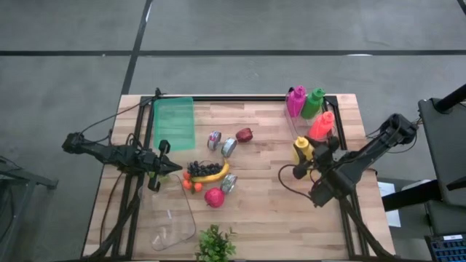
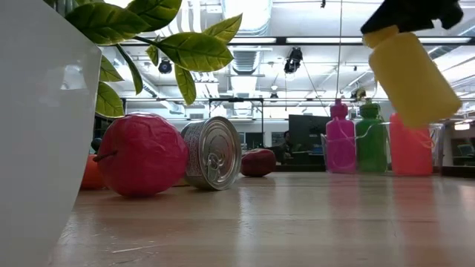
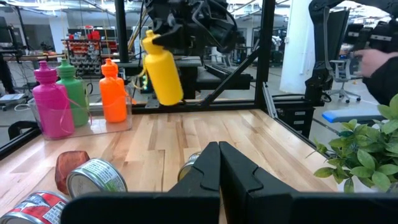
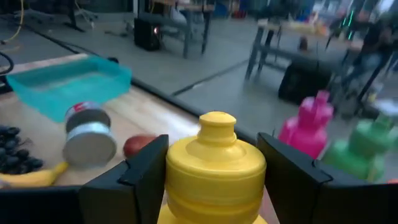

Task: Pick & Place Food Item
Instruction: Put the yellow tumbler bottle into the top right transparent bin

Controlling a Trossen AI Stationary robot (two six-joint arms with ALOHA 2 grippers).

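The yellow bottle (image 1: 303, 149) sits right of centre in the high view, lifted clear of the table (image 1: 269, 204) and clamped between the fingers of the right gripper (image 1: 309, 154); in the low view it hangs tilted at the upper right, its base above the wood. Above it in the high view, near the table's upper right corner, stand the pink bottle (image 1: 295, 100), green bottle (image 1: 314, 102) and orange bottle (image 1: 322, 124). Toward the middle lie a dark red apple (image 1: 244, 135), two cans (image 1: 220, 143), a third can (image 1: 229, 183), a banana (image 1: 211, 175) with grapes (image 1: 201, 168), small oranges (image 1: 191, 185) and a pink apple (image 1: 214, 197). A green bin (image 1: 174, 122) is at upper left, a plant (image 1: 215, 243) at the bottom edge. The left gripper (image 1: 172, 167) rests at centre left just beside the grapes, fingers pressed together, holding nothing
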